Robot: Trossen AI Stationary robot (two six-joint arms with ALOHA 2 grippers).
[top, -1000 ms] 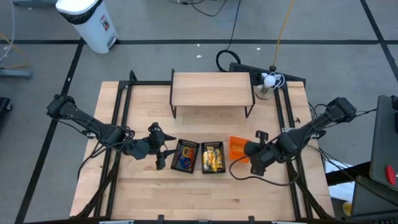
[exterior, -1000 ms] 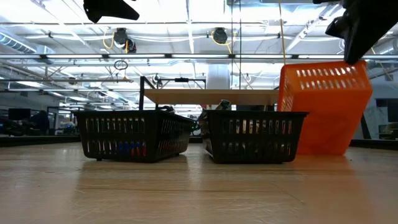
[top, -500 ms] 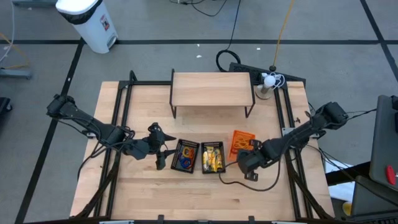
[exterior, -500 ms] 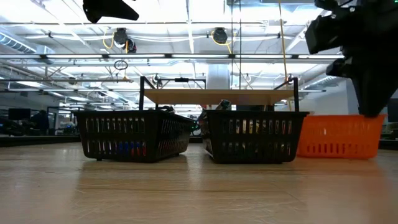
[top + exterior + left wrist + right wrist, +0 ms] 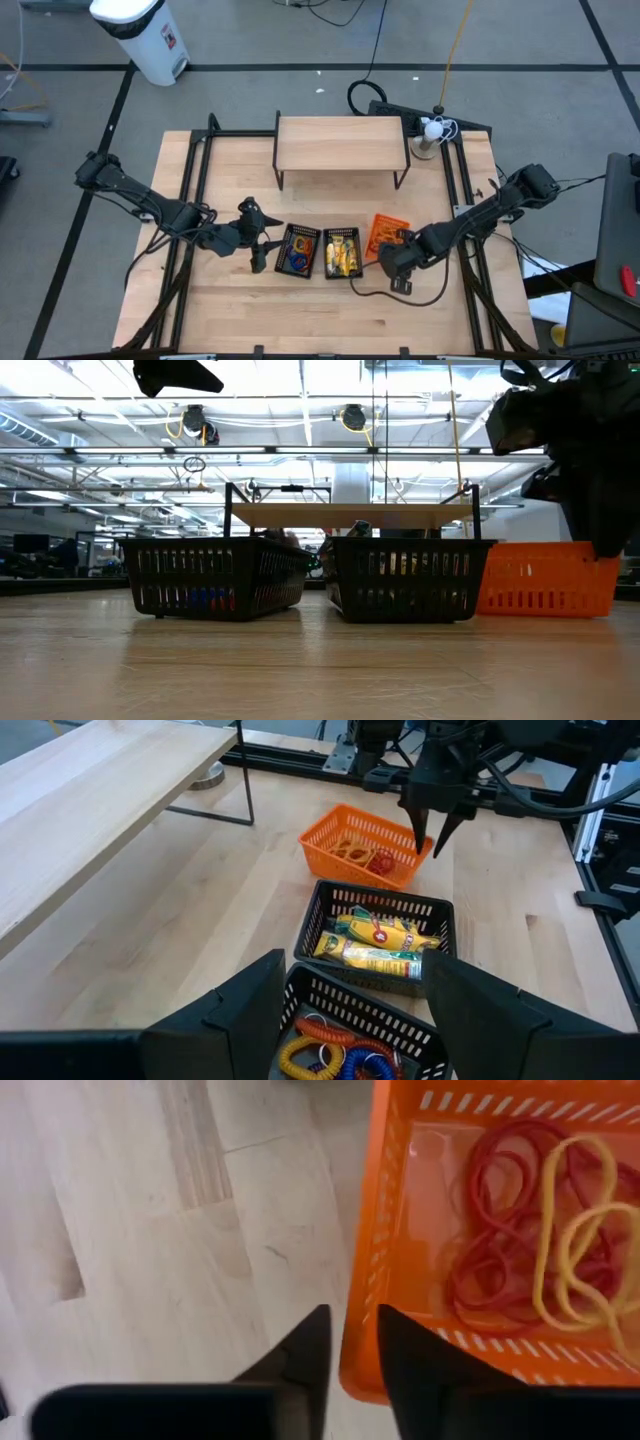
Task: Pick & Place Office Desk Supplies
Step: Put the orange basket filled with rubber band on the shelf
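No readable text anywhere on the table. The yellow packets (image 5: 378, 942) in the middle black basket (image 5: 437, 916) carry printed labels, red and green marks, but the lettering is too small to make out. Up by the white bin (image 5: 140, 35), there's a dark sticker (image 5: 169, 40), its print illegible too.
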